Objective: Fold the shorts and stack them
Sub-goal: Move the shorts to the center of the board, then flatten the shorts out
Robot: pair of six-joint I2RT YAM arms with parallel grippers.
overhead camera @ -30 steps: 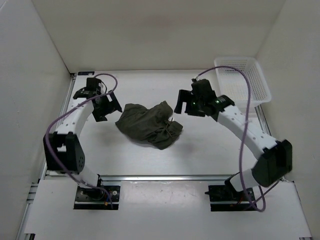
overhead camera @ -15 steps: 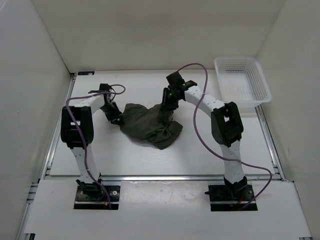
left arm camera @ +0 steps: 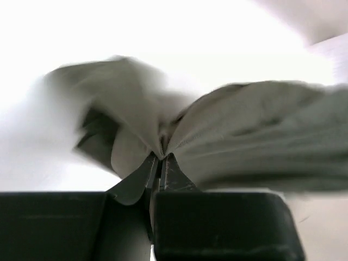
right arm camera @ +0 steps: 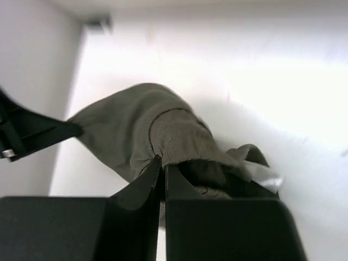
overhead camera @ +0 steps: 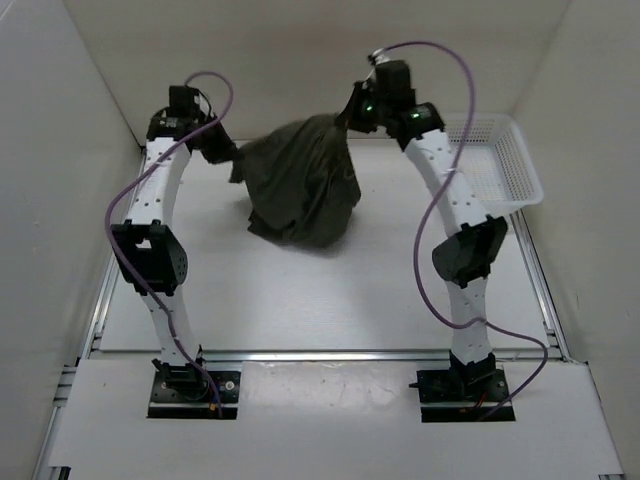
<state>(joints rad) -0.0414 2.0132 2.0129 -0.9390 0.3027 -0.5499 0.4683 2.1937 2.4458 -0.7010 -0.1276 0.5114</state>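
shorts (overhead camera: 300, 185): dark olive-green cloth, lifted and held between the two grippers close to the back wall; the bulk hangs down in a bunched drape over the far middle of the desk (overhead camera: 300, 300). Whether the lowest fold touches the desk cannot be told.
left gripper (overhead camera: 222, 152): clamped tight on the upper left edge of the shorts. In the left wrist view the fingers meet, with folds of cloth fanning out from between them.
right gripper (overhead camera: 350, 118): pinched closed on the upper right edge. In the right wrist view a rolled hem sits right at the fingertips and the rest of the cloth trails away below.
arms: both raised high and reaching back, a purple cable (overhead camera: 440, 60) looping off each.
basket (overhead camera: 500, 165): white plastic mesh, at the far right of the desk, apart from the shorts.
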